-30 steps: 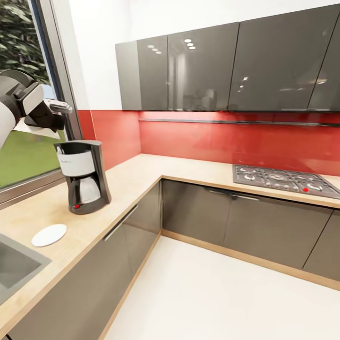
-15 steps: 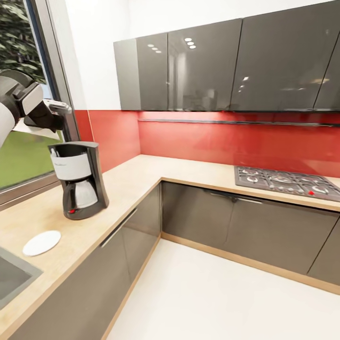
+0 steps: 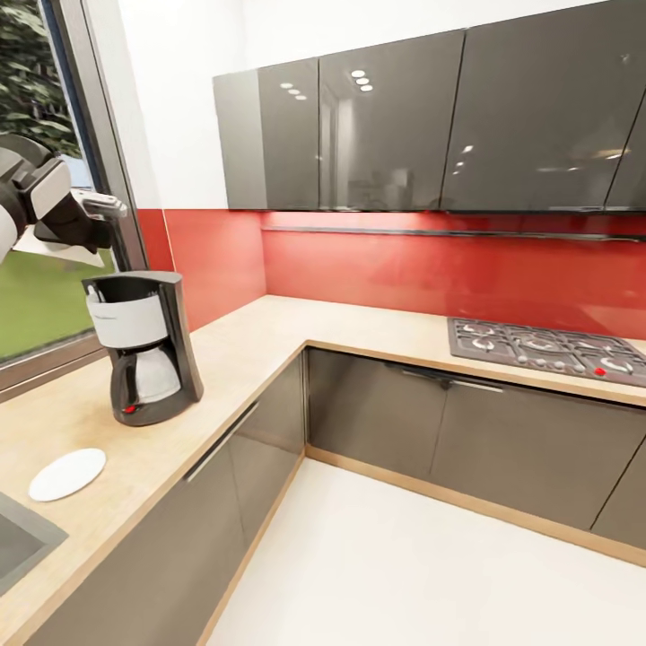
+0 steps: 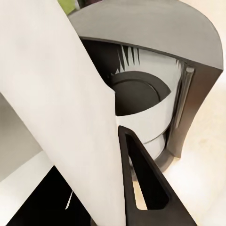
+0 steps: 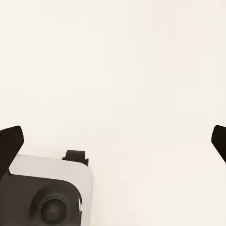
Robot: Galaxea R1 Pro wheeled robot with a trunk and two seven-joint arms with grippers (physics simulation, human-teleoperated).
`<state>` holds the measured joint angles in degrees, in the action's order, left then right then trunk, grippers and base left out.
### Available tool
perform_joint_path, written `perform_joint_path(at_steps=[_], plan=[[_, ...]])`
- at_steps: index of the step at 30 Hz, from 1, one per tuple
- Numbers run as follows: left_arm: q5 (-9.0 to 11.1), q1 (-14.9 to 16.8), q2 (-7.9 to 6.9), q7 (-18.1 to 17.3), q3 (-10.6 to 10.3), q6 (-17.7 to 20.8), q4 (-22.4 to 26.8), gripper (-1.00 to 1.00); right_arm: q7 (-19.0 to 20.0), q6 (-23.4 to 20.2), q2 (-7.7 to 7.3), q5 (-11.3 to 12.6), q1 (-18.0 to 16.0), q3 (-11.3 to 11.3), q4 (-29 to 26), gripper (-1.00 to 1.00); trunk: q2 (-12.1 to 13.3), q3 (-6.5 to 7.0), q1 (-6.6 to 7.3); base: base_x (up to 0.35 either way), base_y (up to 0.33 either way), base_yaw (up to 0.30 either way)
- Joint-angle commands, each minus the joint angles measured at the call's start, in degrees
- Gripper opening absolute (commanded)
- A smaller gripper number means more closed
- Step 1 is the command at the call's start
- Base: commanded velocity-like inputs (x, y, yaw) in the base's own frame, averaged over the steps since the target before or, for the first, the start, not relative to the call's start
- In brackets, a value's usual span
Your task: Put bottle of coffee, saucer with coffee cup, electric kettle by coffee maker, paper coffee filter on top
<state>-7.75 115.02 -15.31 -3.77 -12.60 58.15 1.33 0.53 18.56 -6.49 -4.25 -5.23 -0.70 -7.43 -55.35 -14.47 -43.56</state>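
While the left gripper (image 3: 90, 229) hangs at the far left of the head view, above and just left of the coffee maker (image 3: 144, 345), its fingers are clamped on the paper coffee filter (image 3: 56, 247), a white sheet jutting out below the wrist. From the left wrist view the filter (image 4: 61, 108) spreads wide beside one dark finger (image 4: 146, 183), and beneath it the coffee maker (image 4: 155, 89) shows from above, its open top showing the round dark bottom of the pale filter basket. The filter is above the machine and not resting on it.

Below, the coffee maker stands upright on the kitchen countertop (image 3: 242, 345), its white panel and red switch facing the camera. Nearer the camera, the saucer (image 3: 66, 474) lies flat on the wood, apart from the machine, between it and the corner of the steel sink (image 3: 18, 538).

Further right, the countertop turns along the red wall under glossy grey wall cabinets (image 3: 404, 126), with a gas hob (image 3: 547, 348) set into it at the far right.

The right wrist view looks down on pale floor (image 5: 132, 70) and part of the robot's base (image 5: 47, 193); the two fingertips of the right gripper (image 5: 117, 141) sit at opposite edges, spread wide with nothing between them.
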Motion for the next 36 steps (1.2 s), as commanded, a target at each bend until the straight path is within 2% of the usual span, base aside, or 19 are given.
perform_joint_path(at_steps=[1,13,20,25,36], plan=[[-0.61,0.03,-0.02,-0.45,0.04,0.21,0.07,-1.00,-0.01,0.16,-0.02,-0.41,-0.05,-0.01,0.05,1.00,-0.05,-0.08,-0.01,0.044,0.000,0.000],[-0.67,-0.03,-0.07,-0.45,0.01,0.22,0.07,-1.00,-0.01,0.16,-0.02,-0.41,-0.05,-0.01,0.05,1.00,-0.05,-0.08,-0.01,0.127,0.000,0.000],[-0.69,-1.19,-0.07,-0.45,-0.06,0.15,0.02,-1.00,-0.01,0.16,-0.02,-0.41,-0.05,-0.02,0.05,1.00,-0.05,-0.08,-0.01,0.018,0.000,0.000],[-0.69,-3.31,-0.04,-0.45,-0.52,0.12,0.00,-1.00,-0.04,0.16,-0.02,-0.41,-0.05,-0.02,0.05,1.00,-0.05,-0.08,-0.01,0.000,0.000,0.000],[-0.69,-3.72,-0.07,-0.45,-0.67,0.12,-0.01,-1.00,-0.01,0.16,-0.02,-0.41,-0.05,-0.03,0.05,1.00,-0.05,-0.08,-0.01,0.000,0.000,0.000]])
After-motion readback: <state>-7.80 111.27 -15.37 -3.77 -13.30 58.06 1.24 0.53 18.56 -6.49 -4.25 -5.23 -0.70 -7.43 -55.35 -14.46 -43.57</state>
